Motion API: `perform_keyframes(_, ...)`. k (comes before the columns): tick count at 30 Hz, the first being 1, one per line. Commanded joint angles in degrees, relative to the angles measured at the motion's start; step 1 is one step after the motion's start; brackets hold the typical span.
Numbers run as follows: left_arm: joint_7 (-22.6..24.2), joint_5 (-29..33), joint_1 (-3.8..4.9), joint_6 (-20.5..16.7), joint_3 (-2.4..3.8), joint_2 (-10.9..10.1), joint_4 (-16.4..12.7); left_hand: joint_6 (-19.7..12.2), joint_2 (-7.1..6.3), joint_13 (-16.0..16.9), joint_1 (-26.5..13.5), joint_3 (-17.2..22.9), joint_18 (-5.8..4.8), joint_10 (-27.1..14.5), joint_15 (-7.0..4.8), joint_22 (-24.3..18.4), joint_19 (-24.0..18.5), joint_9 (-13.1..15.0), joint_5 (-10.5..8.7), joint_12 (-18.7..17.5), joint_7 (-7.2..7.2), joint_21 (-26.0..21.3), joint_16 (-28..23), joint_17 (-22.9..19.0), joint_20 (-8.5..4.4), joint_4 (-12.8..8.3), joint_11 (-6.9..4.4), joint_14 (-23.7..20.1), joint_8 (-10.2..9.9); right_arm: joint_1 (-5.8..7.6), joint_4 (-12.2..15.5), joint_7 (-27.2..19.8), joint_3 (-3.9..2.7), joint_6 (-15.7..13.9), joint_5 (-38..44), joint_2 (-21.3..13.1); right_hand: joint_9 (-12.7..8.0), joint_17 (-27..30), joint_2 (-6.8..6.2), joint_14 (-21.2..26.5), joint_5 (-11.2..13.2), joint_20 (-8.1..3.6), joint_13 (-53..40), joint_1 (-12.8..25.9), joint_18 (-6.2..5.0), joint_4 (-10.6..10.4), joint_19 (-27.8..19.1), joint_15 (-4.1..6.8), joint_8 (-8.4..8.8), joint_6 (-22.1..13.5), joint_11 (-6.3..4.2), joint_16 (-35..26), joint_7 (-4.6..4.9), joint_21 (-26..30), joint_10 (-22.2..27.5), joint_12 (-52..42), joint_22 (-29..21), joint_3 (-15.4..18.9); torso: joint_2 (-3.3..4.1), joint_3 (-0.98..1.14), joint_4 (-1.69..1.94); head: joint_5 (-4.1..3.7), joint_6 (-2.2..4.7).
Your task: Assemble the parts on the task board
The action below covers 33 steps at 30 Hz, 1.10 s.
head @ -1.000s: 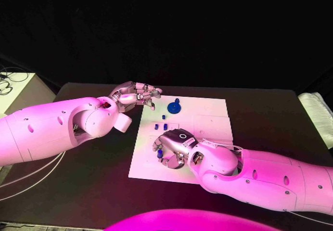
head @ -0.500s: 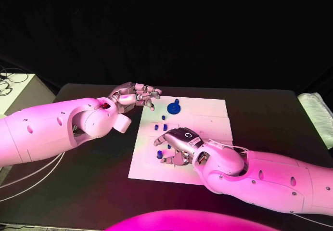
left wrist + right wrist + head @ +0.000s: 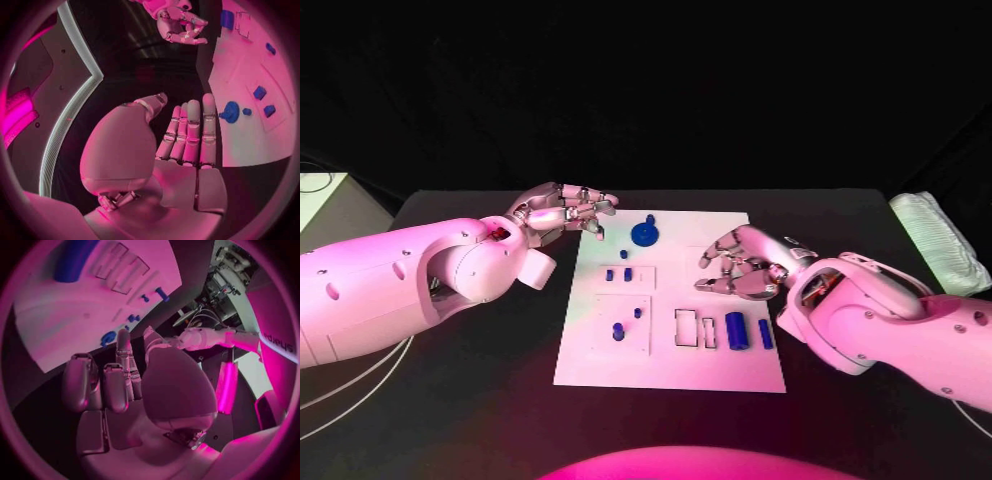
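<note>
White task board [image 3: 718, 370] sits mid-table; small blue parts [image 3: 736, 330] lie on it, a blue gear-like disc [image 3: 645, 234] near its far edge. Left hand [image 3: 564, 211] hovers at the board's far-left corner, right hand [image 3: 744, 264] over its right side – both hold nothing, fingers loosely curled, apart. Parts look light, rigid, smooth plastic – likely slippery, best pinched across the sides. No readable writing on board or parts

My black table [image 3: 473, 390] carries the white task board [image 3: 733, 370] lying flat at its middle, long side running away from me. Off by the table's right edge I see a pale ribbed thing [image 3: 935, 250]; what it is, I cannot tell.
</note>
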<state>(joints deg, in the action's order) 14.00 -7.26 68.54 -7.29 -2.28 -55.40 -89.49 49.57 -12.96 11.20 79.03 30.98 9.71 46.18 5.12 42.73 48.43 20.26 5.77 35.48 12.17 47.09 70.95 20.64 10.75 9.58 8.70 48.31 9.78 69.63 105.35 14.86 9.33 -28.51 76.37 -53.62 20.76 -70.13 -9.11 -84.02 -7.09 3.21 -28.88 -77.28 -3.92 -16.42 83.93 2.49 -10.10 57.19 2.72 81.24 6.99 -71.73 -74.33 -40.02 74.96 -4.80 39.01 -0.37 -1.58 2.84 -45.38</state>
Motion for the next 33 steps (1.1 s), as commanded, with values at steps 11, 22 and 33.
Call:
perform_keyframes(11, 1.2, 0.2, -0.36, 1.1, 0.01, 0.1, -0.9, -0.4, 0.24, -0.1, -0.2, -0.1, 0.81, -0.4, 0.07, -0.1, 0.3, -0.1, -0.36, 0.2, -0.08, -0.2, -0.2, 0.1, 0.08, 0.4, 0.06, 0.2, 0.3, 0.71, 5.0, 9.2, 1.12, 8.2, -14.2, -11.6, 5.8, -12.4, 2.24, -4.6, 0.1, -0.84, -54.7, 3.4, 2.62, -0.2, 4.9, 1.0, -9.06, 0.7, -2.23, 5.9, -2.03, -11.3, -11.9, -44.7, 12.7, 4.5, -0.68, -0.04, -0.71, -2.4, -0.03)
perform_keyframes(22, 1.1, 0.2, -0.41, 1.3, 0.0, 0.2, -1.1, -0.4, 0.24, -0.1, -0.2, -0.1, 0.81, -0.4, 0.07, -0.1, 0.3, -0.1, -0.36, 0.2, -0.08, -0.2, -0.2, 0.1, 0.08, 0.4, 0.06, 0.2, 0.3, -2.83, 4.8, 15.0, 1.92, 7.4, -8.8, -10.7, 6.4, -14.1, 2.58, -4.8, 0.2, -0.86, -55.5, 7.8, 2.95, -0.3, 5.2, 0.9, -8.9, -0.6, -2.11, 6.7, -1.87, -13.1, -12.0, -44.9, 13.4, 9.0, -0.48, -0.02, -0.54, -2.55, -0.37)
perform_keyframes(33, 0.9, 0.2, -0.41, 1.3, 0.0, 0.0, -1.2, -0.4, 0.24, -0.1, -0.2, -0.1, 0.81, -0.4, 0.07, -0.1, 0.3, -0.1, -0.36, 0.2, -0.08, -0.2, -0.2, 0.1, 0.08, 0.4, 0.06, 0.2, 0.3, -4.6, 3.5, 16.6, 2.0, 4.9, -5.7, -6.9, 6.4, -14.5, 2.81, -4.9, 0.2, -0.79, -55.7, 8.5, 3.04, -0.4, 5.3, 0.83, -8.93, -0.5, -2.06, 6.8, -1.86, -13.6, -12.1, -44.9, 13.6, 10.2, -0.52, -0.05, -0.63, -2.25, -0.72)
